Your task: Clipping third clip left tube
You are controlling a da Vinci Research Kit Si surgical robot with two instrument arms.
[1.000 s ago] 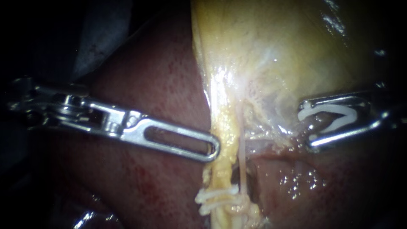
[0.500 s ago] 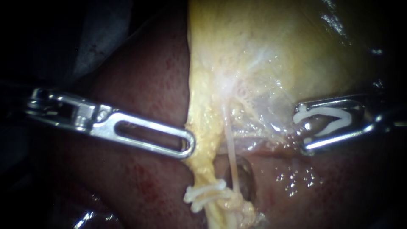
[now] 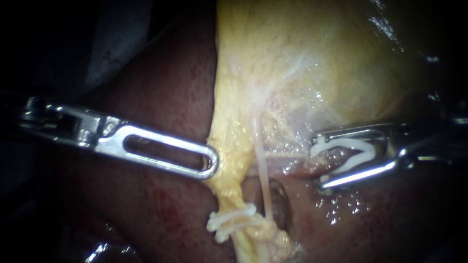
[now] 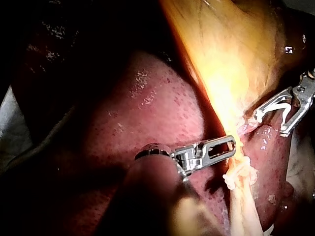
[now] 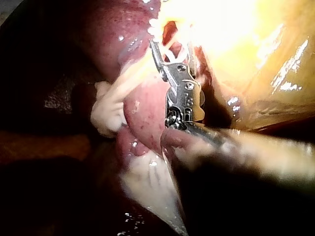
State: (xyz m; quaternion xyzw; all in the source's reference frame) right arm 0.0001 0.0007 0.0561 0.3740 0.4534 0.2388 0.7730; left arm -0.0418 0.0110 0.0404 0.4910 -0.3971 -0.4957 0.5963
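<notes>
1. Our left instrument (image 3: 208, 164) is clenched on the edge of the left tube (image 3: 229, 146) and draws it sideways, off the thin pale tube (image 3: 262, 170). We should hold that pull steady.
2. Our right instrument (image 3: 318, 161) grasps a new clip (image 3: 353, 143), spread wide, near both tubes but short of them.
3. The left tube carries two clips (image 3: 231, 221) lower down. We judge the third belongs above them, square across, with a gap.
4. The thin pale tube stands between the new clip and its target. We should steer past it and see both clip ends beyond the left tube before squeezing.
5. Against half a second ago, the right instrument has come closer to the tubes and the left has barely shifted. A second ago the two tubes lay together.
</notes>
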